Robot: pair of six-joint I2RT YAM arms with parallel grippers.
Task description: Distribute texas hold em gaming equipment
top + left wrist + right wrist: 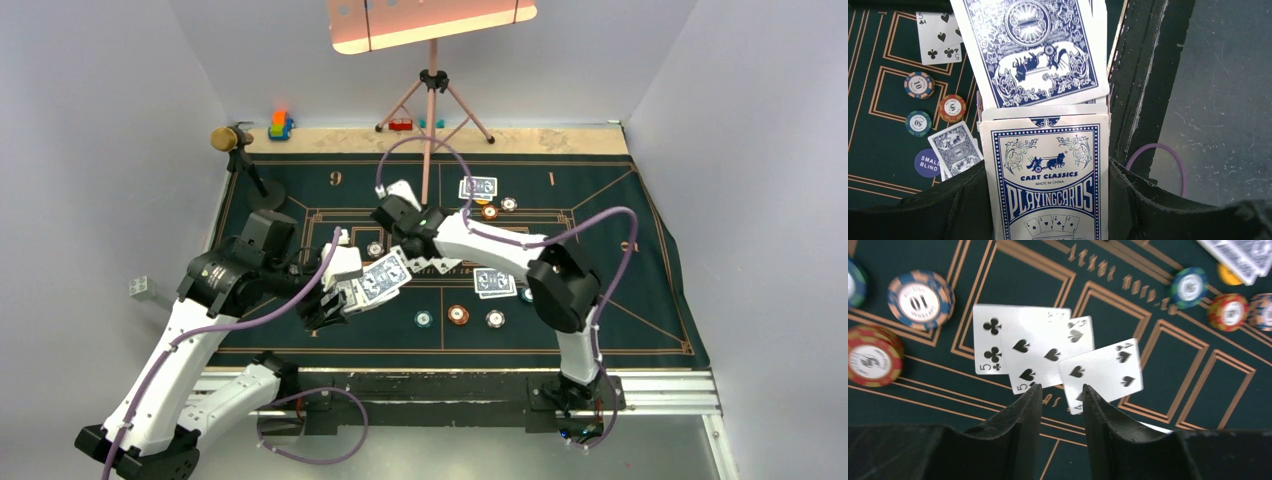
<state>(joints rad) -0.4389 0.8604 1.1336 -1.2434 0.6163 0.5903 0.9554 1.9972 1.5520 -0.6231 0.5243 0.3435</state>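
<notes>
**Left gripper** (1045, 182): I find it clamped on a card box (1048, 215), which fills the space between its fingers. A blue-backed card (1030, 55) sticks out of the box's open top, with further card edges behind it. In the overhead view this gripper is held above the near left part of the green felt mat (620, 300) covering the tabletop.

**Right gripper** (1061, 390): the jaws stand a narrow way apart. Felt shows through the gap and nothing is between them. The gripper hangs over three face-up cards near the middle of the mat:
- a five of clubs (990, 345);
- a five of spades (1043, 357) overlapping it;
- a third spade card (1103, 372) overlapping that one.

The near corner of the third card lies right at the fingertips. I cannot tell whether they touch.

**Chips and other cards:**
- In the right wrist view, a ten chip (920, 300) and a red five chip (873, 360) lie on the felt left of the face-up cards. A green chip (1190, 287) lies well to their right.
- From overhead, I see a row of three chips (458, 314) along the near side of the mat.
- A near face-down pair (495, 283) sits just beyond that row.
- A far face-down pair (478, 187) lies at the far side, with chips beside it.
- A small-blind disc (927, 162) lies just beside more face-down cards (955, 150).
</notes>
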